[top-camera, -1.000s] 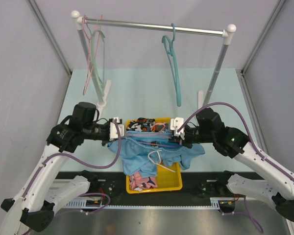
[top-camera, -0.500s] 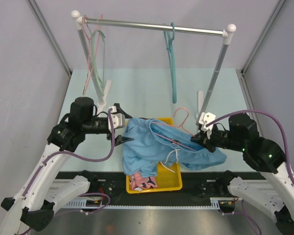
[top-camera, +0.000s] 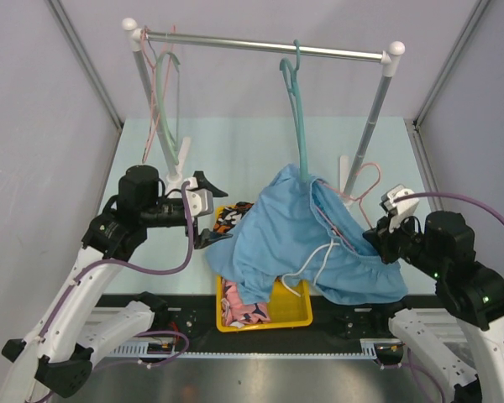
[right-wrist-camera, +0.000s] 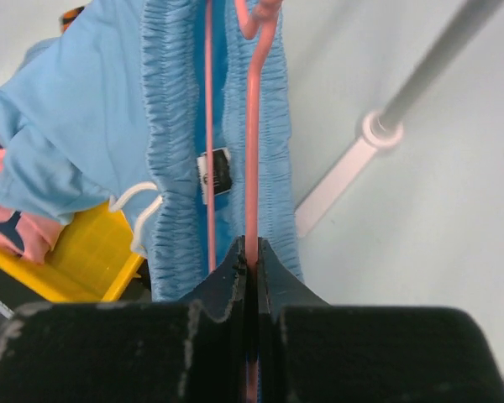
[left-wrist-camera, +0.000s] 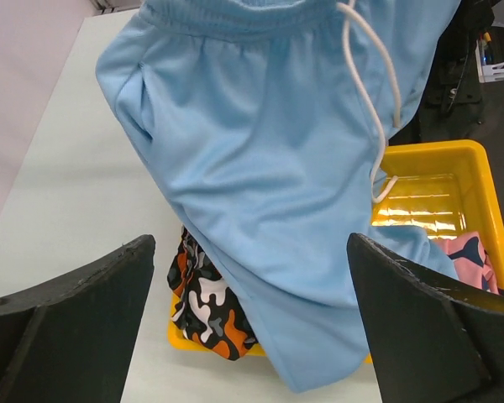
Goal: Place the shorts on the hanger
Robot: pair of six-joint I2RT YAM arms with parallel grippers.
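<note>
Shorts (top-camera: 294, 227) lifted higher; right pincer (right-wrist-camera: 250, 267) grips hanger (right-wrist-camera: 252, 126); left pincer (left-wrist-camera: 250, 252) apparently empty.

The right gripper's (right-wrist-camera: 250, 252) black fingers (right-wrist-camera: 223, 281) were pressed together on a thin pale pink wire hanger (right-wrist-camera: 252, 126), whose two rods ran up the frame through the gathered elastic waistband of the plain light blue fabric shorts (right-wrist-camera: 84, 126). A small label (right-wrist-camera: 212, 172) lay between the rods, and a white drawstring (right-wrist-camera: 133, 201) looped beside the waistband. A yellow plastic bin (right-wrist-camera: 84, 260) sat lower left, holding a pink patterned garment (right-wrist-camera: 4, 227). A grey metal rack pole (right-wrist-camera: 441, 54) rose from a white base (right-wrist-camera: 376, 128) on the pale table (right-wrist-camera: 420, 252).
</note>
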